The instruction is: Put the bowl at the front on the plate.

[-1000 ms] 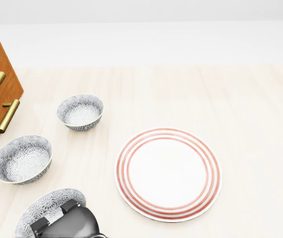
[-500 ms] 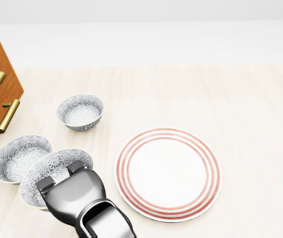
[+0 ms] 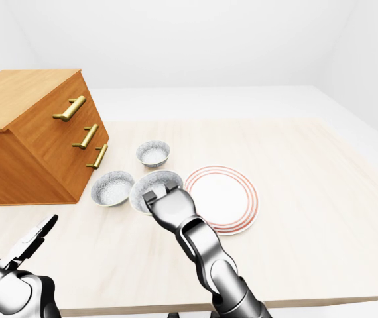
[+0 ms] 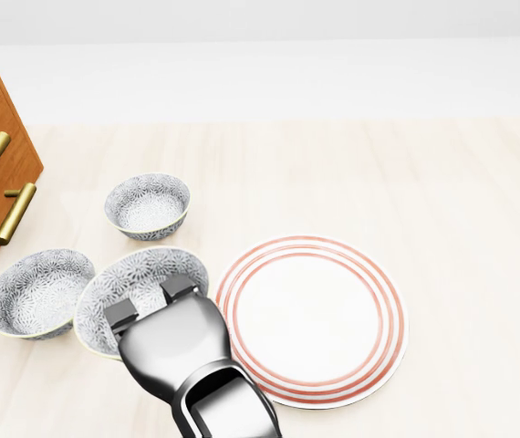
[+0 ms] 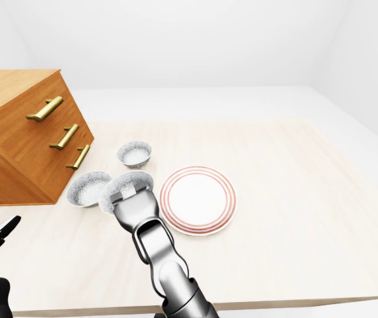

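A grey floral-patterned bowl [image 4: 137, 278] hangs just left of the red-ringed white plate [image 4: 310, 319], its right rim close to the plate's left edge. My right hand [image 4: 150, 306] is shut on the bowl's lower rim, and two fingers [image 4: 176, 288] hook over the rim into the bowl. The metal forearm rises from the bottom of the head view. My left hand [image 3: 33, 238] is low at the bottom left of the left-eye view, open and holding nothing.
Two more patterned bowls rest on the pale wooden table [image 4: 442, 201]: one [image 4: 148, 205] above the held bowl, one [image 4: 34, 294] to its left. A wooden drawer chest [image 3: 36, 132] with brass handles stands at the left.
My right hand has carried the bowl up and to the right in the head view, from the bottom left corner to beside the plate's left edge. The other bowls and the plate stayed put.
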